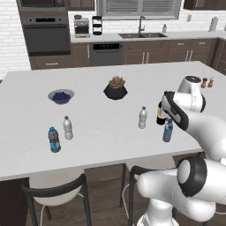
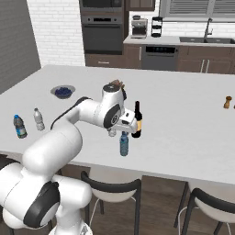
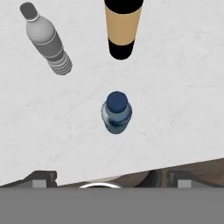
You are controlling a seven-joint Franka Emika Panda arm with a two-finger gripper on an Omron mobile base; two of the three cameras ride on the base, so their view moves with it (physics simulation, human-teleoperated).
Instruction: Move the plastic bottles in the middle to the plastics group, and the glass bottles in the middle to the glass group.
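Observation:
My gripper (image 3: 111, 181) hangs open straight above the tinted blue plastic bottle (image 3: 117, 112), its fingertips (image 3: 41, 179) wide apart and holding nothing. This blue bottle (image 1: 167, 130) stands upright near the table's front edge. Just beyond it is the dark glass bottle (image 3: 123, 28) with a tan label, partly behind my hand (image 2: 123, 124) in the left base view. The clear grey-capped plastic bottle (image 1: 142, 118) stands to their left. Far left is the plastics group: a clear bottle (image 1: 67, 128) and a blue-capped bottle (image 1: 54, 139). The amber glass pair (image 1: 207, 82) stands far right.
A bowl of blueberries (image 1: 61, 96) and a dark potted plant (image 1: 115, 88) sit further back on the white island table (image 1: 101, 145). Two stools (image 2: 112, 190) are tucked under the front edge. Cabinets, oven and sink line the back wall.

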